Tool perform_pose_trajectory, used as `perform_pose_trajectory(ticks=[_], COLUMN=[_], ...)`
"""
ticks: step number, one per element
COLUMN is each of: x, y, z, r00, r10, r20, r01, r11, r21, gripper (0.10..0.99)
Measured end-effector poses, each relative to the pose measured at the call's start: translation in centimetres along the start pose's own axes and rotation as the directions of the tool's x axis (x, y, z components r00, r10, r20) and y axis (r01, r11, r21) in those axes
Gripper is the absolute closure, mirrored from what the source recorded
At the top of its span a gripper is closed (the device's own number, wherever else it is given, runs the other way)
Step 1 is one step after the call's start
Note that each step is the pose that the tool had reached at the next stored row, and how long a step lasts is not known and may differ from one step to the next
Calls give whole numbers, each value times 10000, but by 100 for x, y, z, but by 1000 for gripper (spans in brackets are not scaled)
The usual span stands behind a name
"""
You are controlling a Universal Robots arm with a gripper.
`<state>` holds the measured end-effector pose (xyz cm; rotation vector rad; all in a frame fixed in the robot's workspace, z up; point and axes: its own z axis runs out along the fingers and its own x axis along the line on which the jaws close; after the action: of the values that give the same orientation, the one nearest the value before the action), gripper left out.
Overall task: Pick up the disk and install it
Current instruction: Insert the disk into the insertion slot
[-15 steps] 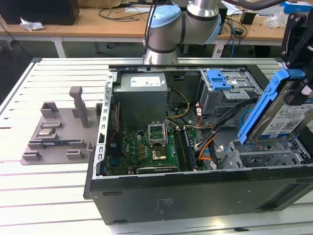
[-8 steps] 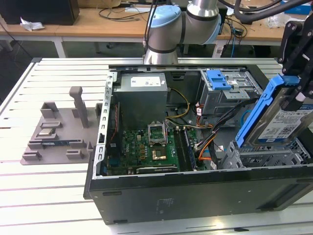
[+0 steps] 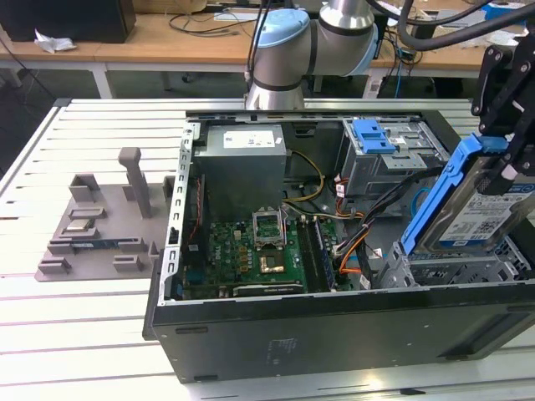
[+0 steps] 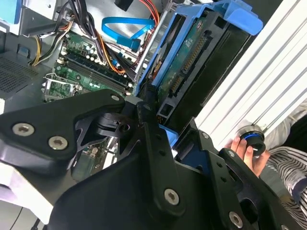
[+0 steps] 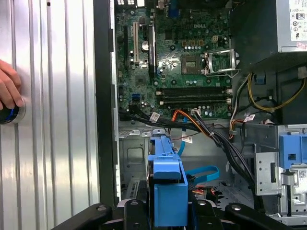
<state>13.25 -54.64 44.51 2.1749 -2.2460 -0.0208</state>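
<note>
One end effector [image 3: 501,159] pinching the disk [image 3: 468,209], tilted above the open computer case [image 3: 334,334]

No print except the DELL logo on the motherboard is coming through clearly enough to read. The disk [image 3: 478,219], sitting just under the gripper [image 3: 504,150], is carrying a blue-and-white label whose lines are blurring together, and the power supply [image 3: 242,144], well away from the gripper across the case, is wearing a white sticker, equally unreadable.
</note>
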Motion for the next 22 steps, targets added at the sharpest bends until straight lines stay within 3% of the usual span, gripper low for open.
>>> perform_pose_trajectory(ticks=[22], x=[-5], y=[-8], z=[351], r00=[10000], r10=[0], r20=[0], r01=[0], r11=[10000], r21=[-1], gripper=[714])
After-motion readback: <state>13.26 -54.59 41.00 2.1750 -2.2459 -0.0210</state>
